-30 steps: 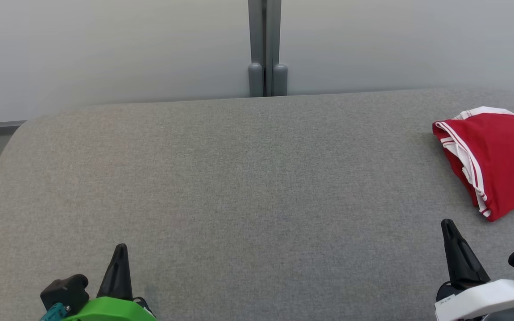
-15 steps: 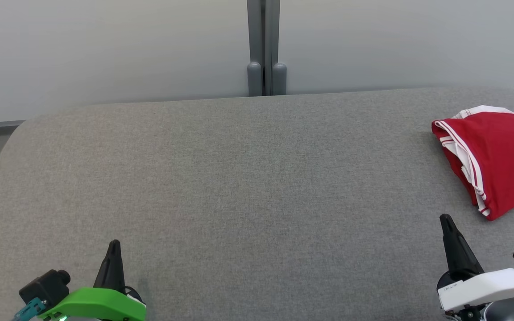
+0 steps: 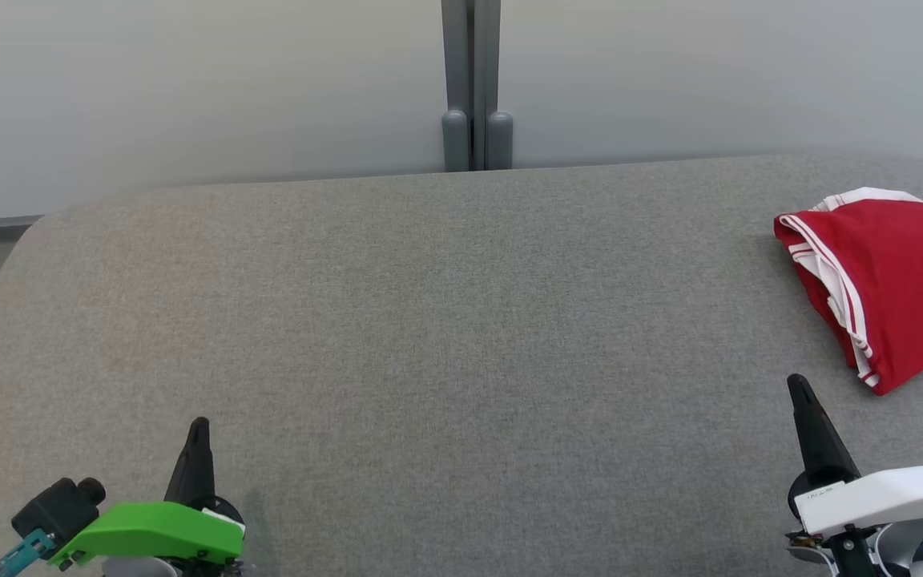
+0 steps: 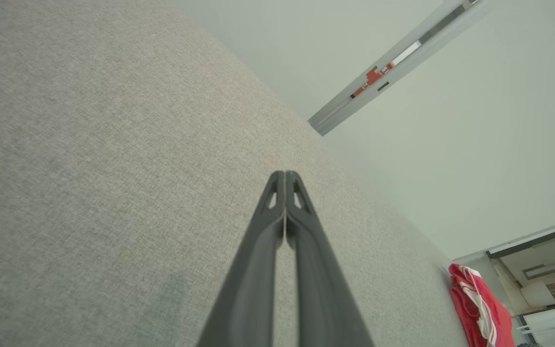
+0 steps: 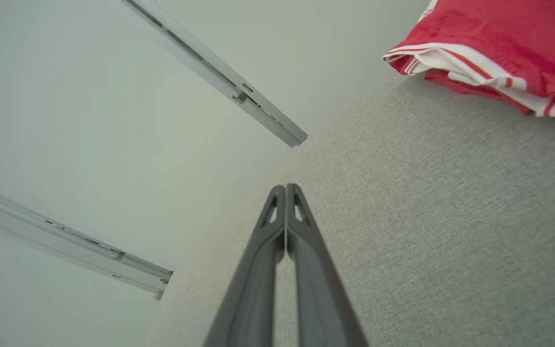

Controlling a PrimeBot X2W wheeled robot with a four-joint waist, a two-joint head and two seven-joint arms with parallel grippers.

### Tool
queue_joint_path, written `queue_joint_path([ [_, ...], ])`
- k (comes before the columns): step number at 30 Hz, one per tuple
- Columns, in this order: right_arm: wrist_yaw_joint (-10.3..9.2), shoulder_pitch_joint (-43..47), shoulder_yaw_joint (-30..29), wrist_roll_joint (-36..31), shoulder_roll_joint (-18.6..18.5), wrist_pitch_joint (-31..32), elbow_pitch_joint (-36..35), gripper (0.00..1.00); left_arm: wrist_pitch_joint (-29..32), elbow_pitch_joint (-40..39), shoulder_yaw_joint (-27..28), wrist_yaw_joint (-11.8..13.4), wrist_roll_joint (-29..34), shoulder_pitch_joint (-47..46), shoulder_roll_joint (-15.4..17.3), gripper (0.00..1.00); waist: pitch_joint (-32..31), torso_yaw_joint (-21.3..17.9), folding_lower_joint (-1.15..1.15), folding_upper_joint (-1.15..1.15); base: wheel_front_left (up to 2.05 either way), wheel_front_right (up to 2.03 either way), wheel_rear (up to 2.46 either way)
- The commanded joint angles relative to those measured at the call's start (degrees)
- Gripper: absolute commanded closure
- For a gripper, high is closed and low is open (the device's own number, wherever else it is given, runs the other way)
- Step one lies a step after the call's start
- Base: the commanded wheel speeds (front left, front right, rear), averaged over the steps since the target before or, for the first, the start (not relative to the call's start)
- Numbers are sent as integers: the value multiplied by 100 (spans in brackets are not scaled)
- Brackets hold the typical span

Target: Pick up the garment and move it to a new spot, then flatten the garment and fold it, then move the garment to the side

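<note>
While both arms have edged forward over the last second, your left gripper [image 3: 197, 429] and right gripper [image 3: 796, 389] stay pressed together, holding nothing; the garment [image 3: 898, 280] lies folded ahead-right of the right jaws, apart; the task looks done.

You can see your left claw [image 3: 199, 423] has drifted toward 10 o'clock over the counter [image 3: 461, 320]. Your right claw [image 3: 793, 381] has edged toward 12 o'clock.

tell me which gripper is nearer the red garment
Right. The right gripper sits just short of the red garment, at its near corner, not touching. The left gripper is far across the grey table.
</note>
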Motion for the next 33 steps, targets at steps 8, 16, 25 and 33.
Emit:
queue_joint_path([
  [8,-2,-258,-40,650,3,91,125,100,152,-6,221,-153,-584,-235,-44,100,8,-9,0,0,0,0,0],
  [16,-2,-376,-65,1140,24,159,269,100,275,28,363,-256,-1031,-286,-106,100,16,-18,0,0,0,0,0],
  [25,-3,-504,-94,1648,50,237,419,100,404,63,514,-366,-1492,-351,-168,100,25,-28,0,0,0,0,0],
  [33,-3,-603,-122,2059,68,298,545,100,513,91,643,-454,-1867,-398,-224,100,33,-37,0,0,0,0,0],
])
